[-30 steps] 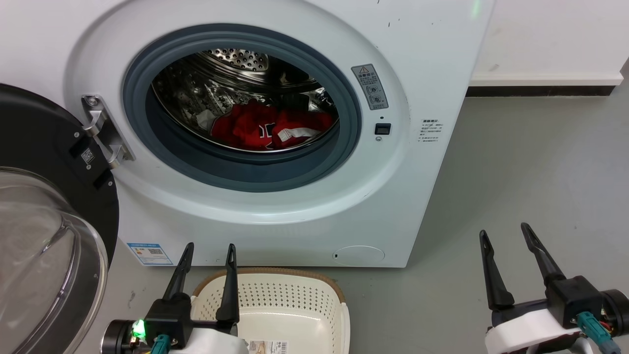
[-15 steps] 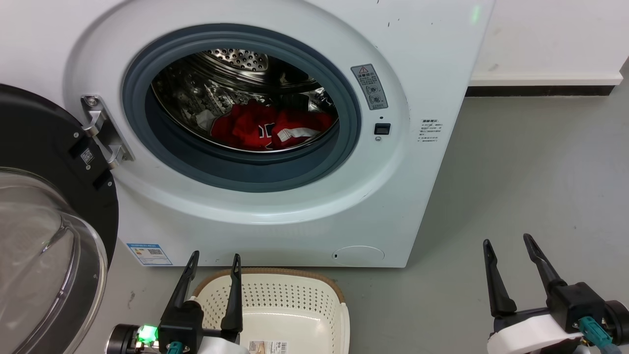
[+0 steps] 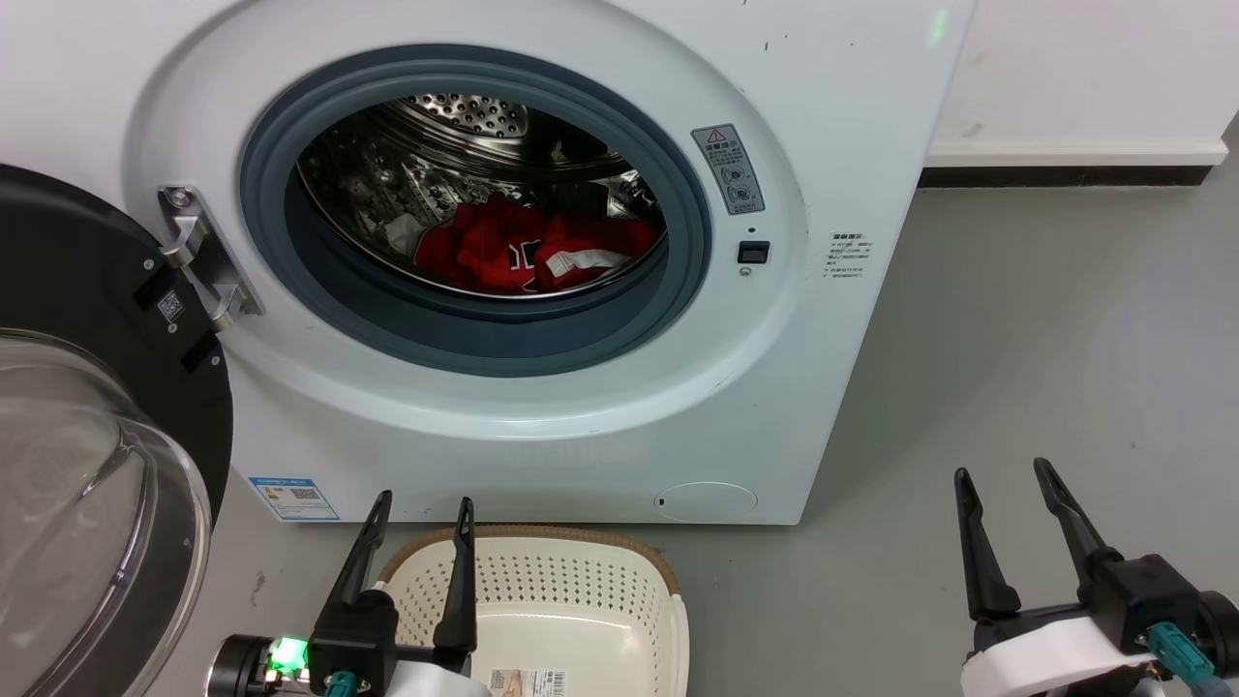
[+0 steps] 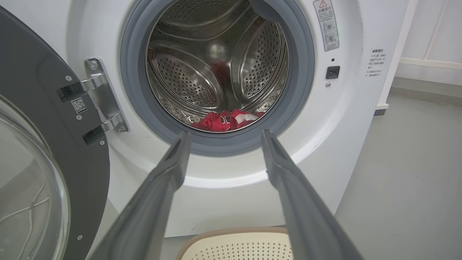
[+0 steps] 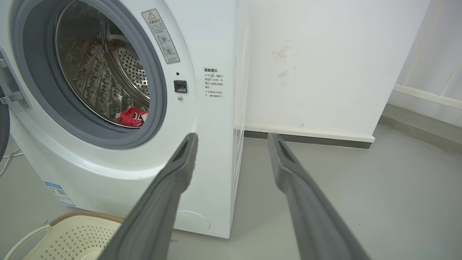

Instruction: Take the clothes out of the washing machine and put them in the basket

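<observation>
1 basket (image 3: 542,581), 1 washer (image 3: 581,455) w/ clothes (image 3: 484,254)

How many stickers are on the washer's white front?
3: warning label right of the porthole, text label further right, blue sticker lower left. Others may be hidden.

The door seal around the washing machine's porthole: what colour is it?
The door seal is grey, clearest in the head view.

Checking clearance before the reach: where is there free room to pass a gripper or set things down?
Free: the drum above the clothes, ringed by the seal; inside the basket; the floor right of the machine up to the wall. Crowded: the left, where the open door and hinge stand beside the seal.
</observation>
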Controlling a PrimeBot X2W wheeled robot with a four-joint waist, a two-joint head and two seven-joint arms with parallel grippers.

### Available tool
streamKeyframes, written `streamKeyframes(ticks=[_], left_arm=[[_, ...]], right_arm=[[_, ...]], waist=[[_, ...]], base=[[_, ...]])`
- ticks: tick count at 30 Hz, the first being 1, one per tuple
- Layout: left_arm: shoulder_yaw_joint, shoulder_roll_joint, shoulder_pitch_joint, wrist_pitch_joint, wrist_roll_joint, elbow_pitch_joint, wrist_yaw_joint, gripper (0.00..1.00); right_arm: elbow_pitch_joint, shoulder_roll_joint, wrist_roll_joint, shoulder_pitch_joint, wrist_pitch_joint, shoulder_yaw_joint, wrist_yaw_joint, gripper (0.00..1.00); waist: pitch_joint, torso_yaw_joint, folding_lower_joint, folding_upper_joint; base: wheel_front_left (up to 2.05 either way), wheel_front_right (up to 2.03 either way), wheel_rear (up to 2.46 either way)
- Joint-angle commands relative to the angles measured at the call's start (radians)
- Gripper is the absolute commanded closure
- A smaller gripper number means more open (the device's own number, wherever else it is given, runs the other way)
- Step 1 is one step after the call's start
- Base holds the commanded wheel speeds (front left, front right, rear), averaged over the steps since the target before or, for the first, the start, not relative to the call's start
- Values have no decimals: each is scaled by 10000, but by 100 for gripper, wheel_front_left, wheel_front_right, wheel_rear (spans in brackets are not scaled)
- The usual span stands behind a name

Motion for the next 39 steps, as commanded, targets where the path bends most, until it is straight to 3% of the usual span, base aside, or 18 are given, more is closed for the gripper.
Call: streamKeyframes(ticks=[1,5,9,13,19,22,27,32,39], left_arm=[[51,-44,57,-28,-13,9,-46,0],[49,-55,26,-28,-27,63,-146,0],[47,63,-352,-26,-146,732,-608,0],[80,530,-1279,-26,13,1382,-1068,0],[412,1283,-3010,-26,46,2247,-1350,0],[619,2005,-4813,-28,-44,3245,-1559,0],[405,2649,-6918,32,-216,4514,-1796,0],[-165,3480,-9538,971,-459,5890,-1864,0],[-1636,4677,-12968,3440,-1440,7405,-1877,0]], right_arm=[[-70,-12,60,14,-25,-15,-7,0],[-116,-12,58,-37,-23,-3,-7,0],[-193,-12,105,-332,-23,-44,-7,0],[-415,-8,298,-685,-23,-48,-7,0],[-580,-3,602,-1137,-23,-62,-7,0],[-664,-2,886,-1461,-23,-15,-7,0],[-779,-1,1053,-1729,-23,108,-7,0],[-1092,-3,1236,-2091,-23,252,-7,0],[-1472,0,1559,-2214,-23,64,-7,0]], waist=[[-5,-3,0,0],[105,-100,0,0],[599,-362,0,0],[1543,-791,0,0],[2887,-1415,0,0],[3770,-1835,0,0],[4505,-2122,0,0],[5411,-2458,0,0],[6580,-2890,0,0]], base=[[0,0,0],[0,0,0],[0,0,0],[0,0,0],[0,0,0],[0,0,0],[0,0,0],[0,0,0],[0,0,0]])
